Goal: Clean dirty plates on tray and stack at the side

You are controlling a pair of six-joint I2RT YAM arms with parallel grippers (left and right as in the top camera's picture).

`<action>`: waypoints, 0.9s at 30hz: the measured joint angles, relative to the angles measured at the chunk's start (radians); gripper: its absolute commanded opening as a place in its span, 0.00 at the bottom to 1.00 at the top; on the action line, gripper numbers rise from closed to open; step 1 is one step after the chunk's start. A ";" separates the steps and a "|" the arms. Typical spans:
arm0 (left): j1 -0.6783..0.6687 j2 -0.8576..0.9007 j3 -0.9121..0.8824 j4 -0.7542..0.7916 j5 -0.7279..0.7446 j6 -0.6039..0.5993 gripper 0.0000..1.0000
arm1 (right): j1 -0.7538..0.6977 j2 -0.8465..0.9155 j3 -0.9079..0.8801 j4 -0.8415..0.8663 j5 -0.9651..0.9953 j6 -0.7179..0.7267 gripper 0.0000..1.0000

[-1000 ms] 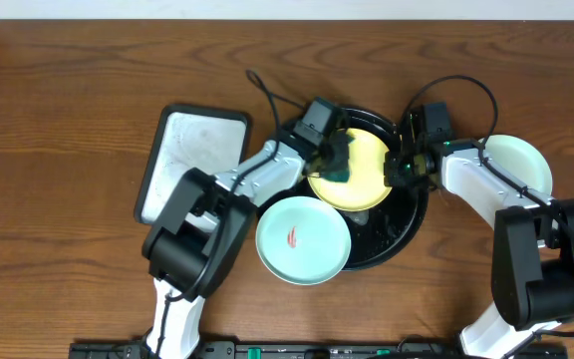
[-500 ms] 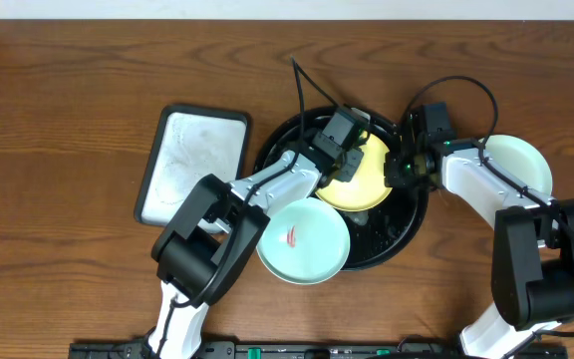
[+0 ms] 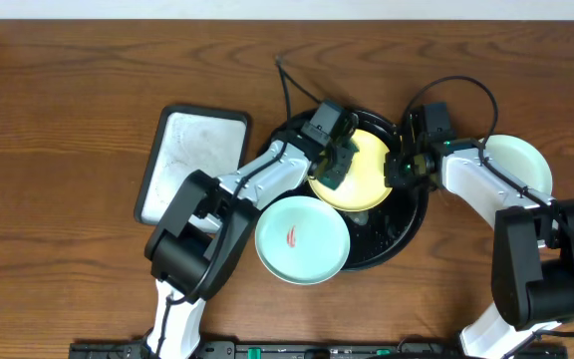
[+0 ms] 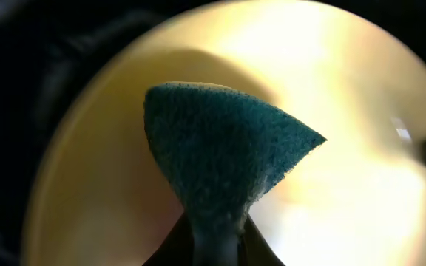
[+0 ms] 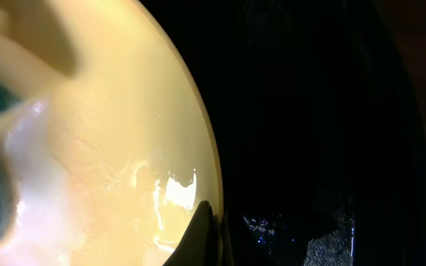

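Note:
The yellow plate (image 3: 362,175) sits tilted over the round black tray (image 3: 412,214). My left gripper (image 3: 335,160) is shut on a teal sponge (image 4: 220,159) and presses it on the yellow plate (image 4: 346,111). My right gripper (image 3: 397,168) is shut on the yellow plate's right rim (image 5: 214,177). A mint-green plate (image 3: 303,239) with a red smear lies at the tray's front left edge. A second mint-green plate (image 3: 521,165) lies on the bare wood to the right, partly under my right arm.
A rectangular white-grey tray (image 3: 192,160) with a dark rim lies left of the black tray. A black cable (image 3: 285,85) rises behind the left arm. Wet streaks show on the black tray floor (image 5: 324,222).
My left gripper with the sponge moved a little to the right on the yellow plate, then back to its left part. The right gripper and the plates stayed in place.

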 measured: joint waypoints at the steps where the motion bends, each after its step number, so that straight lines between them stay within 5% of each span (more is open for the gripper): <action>1: -0.001 0.000 -0.002 0.001 0.035 -0.025 0.07 | 0.000 0.000 0.000 0.000 0.000 0.000 0.01; 7: -0.061 0.004 -0.016 0.030 0.180 -0.154 0.07 | 0.000 0.000 0.000 0.000 0.000 0.000 0.01; 16: -0.063 0.005 -0.017 0.031 0.207 -0.217 0.08 | 0.000 0.000 0.000 -0.007 0.001 -0.001 0.01; 27: 0.105 0.005 -0.026 0.081 0.139 -0.122 0.07 | 0.000 0.000 0.001 0.000 0.000 -0.002 0.01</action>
